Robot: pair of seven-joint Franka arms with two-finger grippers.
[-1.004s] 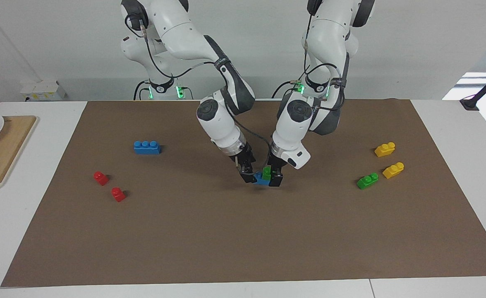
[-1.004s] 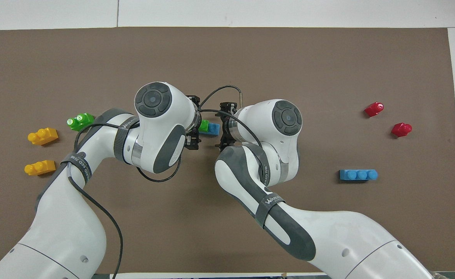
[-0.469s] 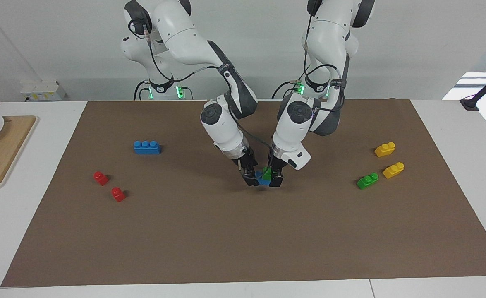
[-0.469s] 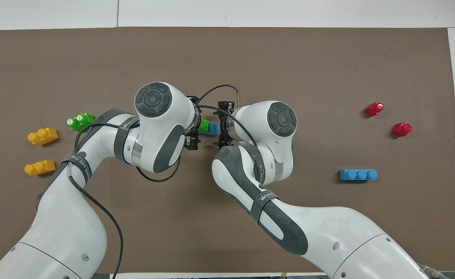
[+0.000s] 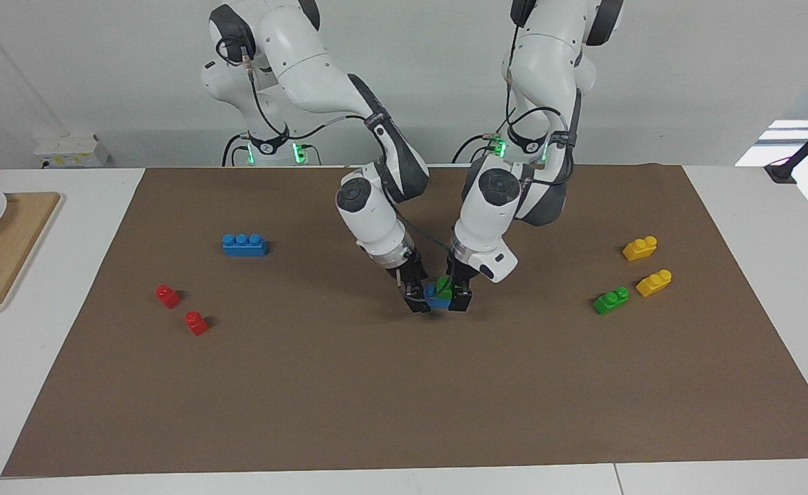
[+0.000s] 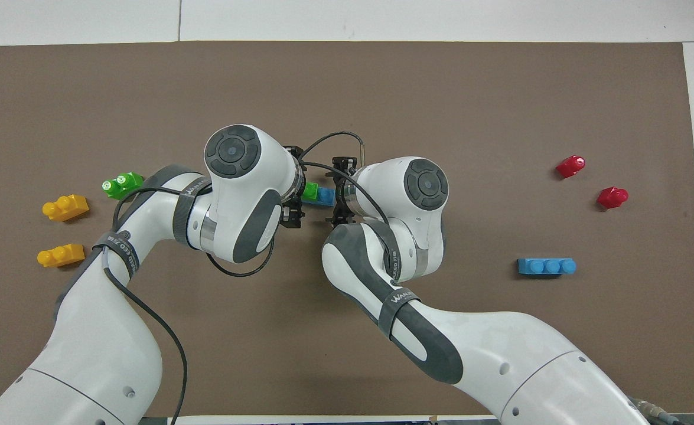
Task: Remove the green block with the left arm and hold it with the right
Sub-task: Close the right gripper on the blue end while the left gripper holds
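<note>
Just bright green block (image 5: 445,288), blue-mounted

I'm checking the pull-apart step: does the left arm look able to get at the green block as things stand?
Probably yes. The left gripper is already down at the green block, which sits on the blue block at the right gripper. Nothing else stands near.
</note>
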